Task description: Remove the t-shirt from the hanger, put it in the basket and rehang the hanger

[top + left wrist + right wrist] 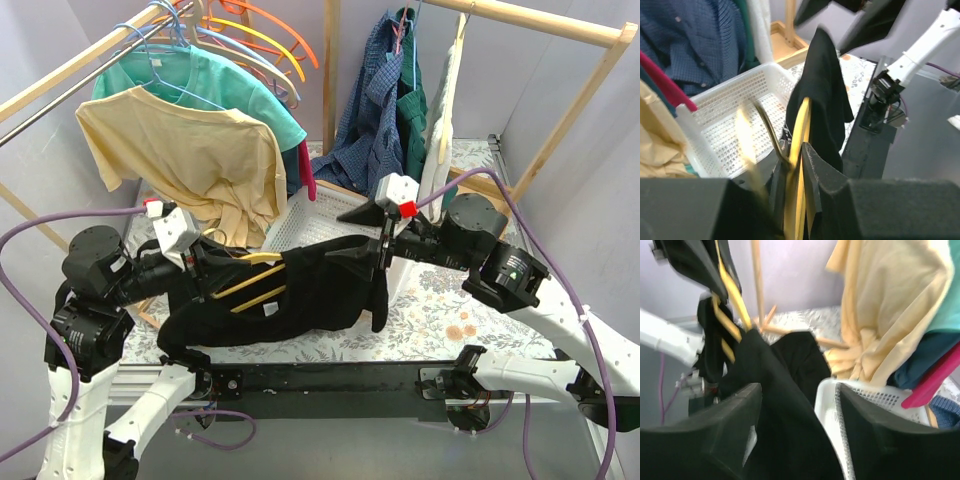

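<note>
As all three views show, left fingers (822,172) clamp hanger (801,145), right fingers (722,422) apart

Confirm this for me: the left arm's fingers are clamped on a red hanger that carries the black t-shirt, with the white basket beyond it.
Not quite: the hanger is yellow, not red. The left wrist view shows the left fingers clamped on it, the black t-shirt draped over it and the white basket beyond.
</note>
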`<move>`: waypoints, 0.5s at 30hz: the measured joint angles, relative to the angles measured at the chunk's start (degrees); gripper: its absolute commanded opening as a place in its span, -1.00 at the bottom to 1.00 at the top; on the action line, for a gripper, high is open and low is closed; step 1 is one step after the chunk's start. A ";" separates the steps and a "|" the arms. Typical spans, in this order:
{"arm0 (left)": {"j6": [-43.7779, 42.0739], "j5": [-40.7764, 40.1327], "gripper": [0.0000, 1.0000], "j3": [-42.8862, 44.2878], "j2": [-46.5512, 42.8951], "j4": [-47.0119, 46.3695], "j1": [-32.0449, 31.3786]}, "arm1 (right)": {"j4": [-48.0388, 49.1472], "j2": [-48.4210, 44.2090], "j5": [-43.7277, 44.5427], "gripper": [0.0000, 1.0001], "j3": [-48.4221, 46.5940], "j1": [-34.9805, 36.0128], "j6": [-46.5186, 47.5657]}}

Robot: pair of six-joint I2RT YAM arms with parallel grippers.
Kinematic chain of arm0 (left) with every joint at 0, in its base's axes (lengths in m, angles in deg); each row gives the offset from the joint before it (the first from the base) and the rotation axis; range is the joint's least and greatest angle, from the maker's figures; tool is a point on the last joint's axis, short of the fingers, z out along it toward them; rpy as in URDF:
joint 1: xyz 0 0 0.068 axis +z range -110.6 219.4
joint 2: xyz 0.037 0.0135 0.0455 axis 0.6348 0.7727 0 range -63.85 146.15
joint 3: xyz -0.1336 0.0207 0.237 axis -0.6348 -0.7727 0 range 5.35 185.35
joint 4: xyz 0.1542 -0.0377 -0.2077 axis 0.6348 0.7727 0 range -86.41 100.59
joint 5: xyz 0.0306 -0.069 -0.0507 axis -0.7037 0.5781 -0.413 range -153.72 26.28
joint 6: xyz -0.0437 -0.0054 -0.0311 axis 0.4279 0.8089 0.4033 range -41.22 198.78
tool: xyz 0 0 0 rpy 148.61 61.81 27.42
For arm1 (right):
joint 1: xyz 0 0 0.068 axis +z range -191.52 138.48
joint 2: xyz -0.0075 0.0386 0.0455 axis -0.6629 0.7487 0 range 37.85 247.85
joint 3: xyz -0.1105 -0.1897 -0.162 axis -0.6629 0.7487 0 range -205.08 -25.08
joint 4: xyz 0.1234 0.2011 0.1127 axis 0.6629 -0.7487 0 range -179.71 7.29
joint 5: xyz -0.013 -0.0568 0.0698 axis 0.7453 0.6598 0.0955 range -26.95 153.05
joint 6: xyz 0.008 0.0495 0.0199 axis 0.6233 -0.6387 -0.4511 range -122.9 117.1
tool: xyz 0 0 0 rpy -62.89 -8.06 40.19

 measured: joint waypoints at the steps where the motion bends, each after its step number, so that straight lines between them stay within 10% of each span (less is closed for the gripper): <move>1: 0.04 0.02 -1.00 0.02 0.28 0.28 0.00 | 1.38 -0.24 1.40 0.72 -0.09 0.09 0.42; 15: 0.26 1.14 -1.00 1.07 3.61 3.19 0.00 | 2.49 -8.79 23.26 0.75 8.94 0.20 4.98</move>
